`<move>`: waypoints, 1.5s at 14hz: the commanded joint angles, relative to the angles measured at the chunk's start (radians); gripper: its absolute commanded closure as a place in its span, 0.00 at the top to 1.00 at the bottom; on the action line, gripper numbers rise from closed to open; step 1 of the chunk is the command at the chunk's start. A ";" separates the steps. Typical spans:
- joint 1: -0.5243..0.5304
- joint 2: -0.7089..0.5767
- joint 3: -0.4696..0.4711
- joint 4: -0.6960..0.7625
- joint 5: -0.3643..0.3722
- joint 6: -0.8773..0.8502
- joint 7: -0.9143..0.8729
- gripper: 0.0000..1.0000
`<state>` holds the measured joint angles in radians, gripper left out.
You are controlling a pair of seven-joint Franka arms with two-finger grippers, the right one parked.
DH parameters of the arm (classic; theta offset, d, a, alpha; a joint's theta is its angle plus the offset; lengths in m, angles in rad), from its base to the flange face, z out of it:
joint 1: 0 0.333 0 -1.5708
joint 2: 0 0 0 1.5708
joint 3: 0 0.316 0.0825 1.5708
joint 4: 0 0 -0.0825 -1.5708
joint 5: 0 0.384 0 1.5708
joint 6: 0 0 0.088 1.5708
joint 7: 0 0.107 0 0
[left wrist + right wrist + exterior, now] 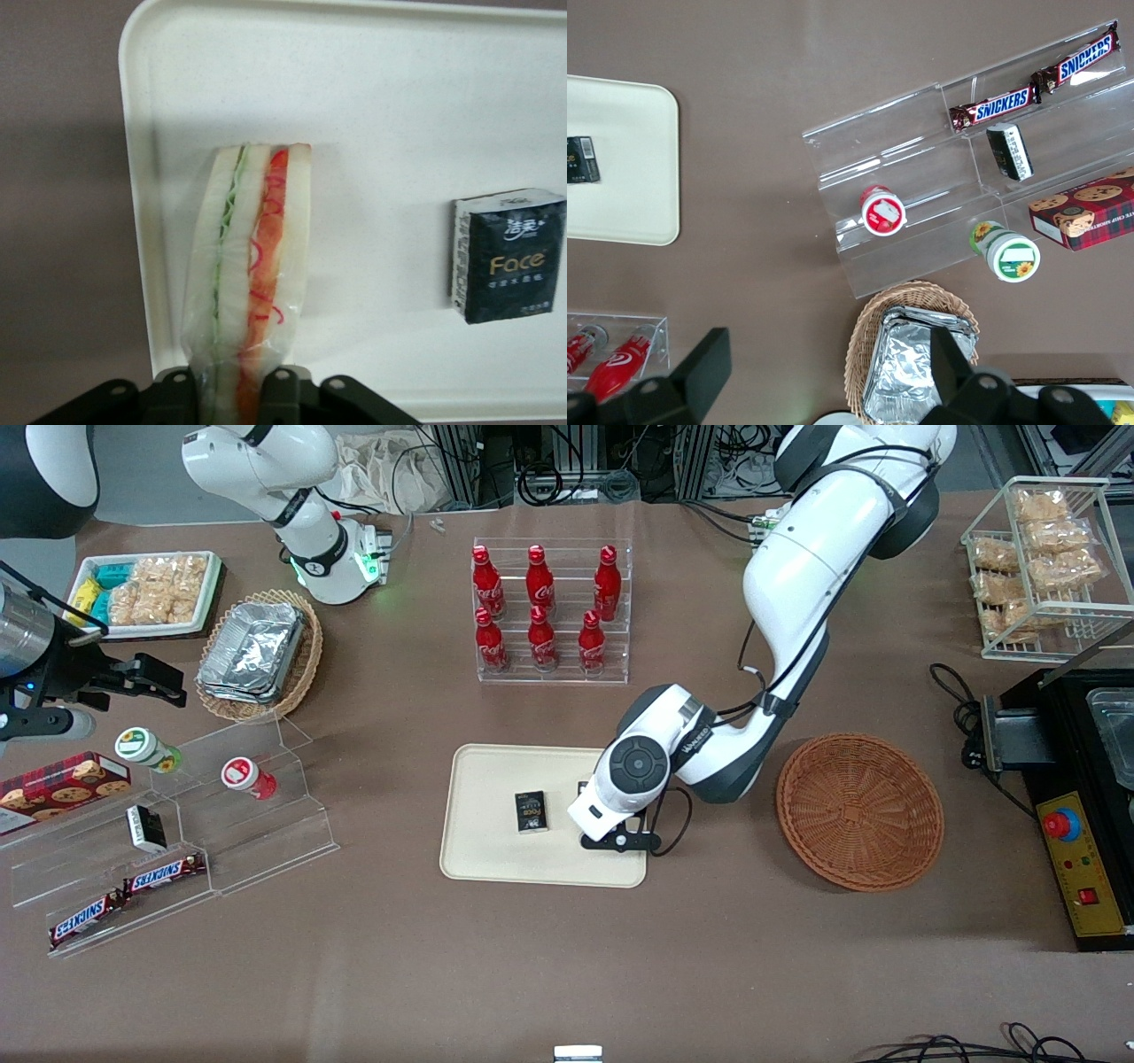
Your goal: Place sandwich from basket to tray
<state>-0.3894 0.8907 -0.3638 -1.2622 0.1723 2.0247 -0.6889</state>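
The gripper (237, 390) hangs low over the tray (478, 850), at the tray's end nearest the basket (859, 810). In the wrist view its two fingers (282, 390) are clamped on the sandwich (252, 266), gripping the wedge at one end, with the clear wrapper bunched between them. The sandwich stands on edge, its cut face up, showing a green layer along one side and an orange-red layer along the other between pale bread. Its free end points across the tray's floor and it appears to rest on or just above that surface, close to the tray's rim; whether it touches cannot be told.

Also on the tray lies a small black packet (531, 811), flat and well apart from the sandwich, toward the tray's middle. In the front view the arm's wrist hides the sandwich.

The basket sits on the table beside the tray, toward the working arm's end, with nothing visible inside it.
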 commanded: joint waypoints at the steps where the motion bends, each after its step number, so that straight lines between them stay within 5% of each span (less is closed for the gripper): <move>1: -0.008 0.002 0.011 0.041 0.048 -0.040 0.012 0.83; 3: -0.003 -0.010 0.011 0.049 0.052 -0.061 -0.004 0.99; 8: 0.036 -0.165 0.042 0.046 0.055 -0.141 -0.216 0.99; 13: 0.222 -0.416 0.042 -0.055 0.030 -0.276 -0.190 0.99; 17: 0.420 -0.620 0.042 -0.244 -0.045 -0.265 -0.043 0.99; 21: 0.586 -0.829 0.043 -0.471 -0.128 -0.227 0.301 0.99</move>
<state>0.1434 0.2081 -0.3124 -1.5628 0.0967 1.7547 -0.5215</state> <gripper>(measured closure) 0.004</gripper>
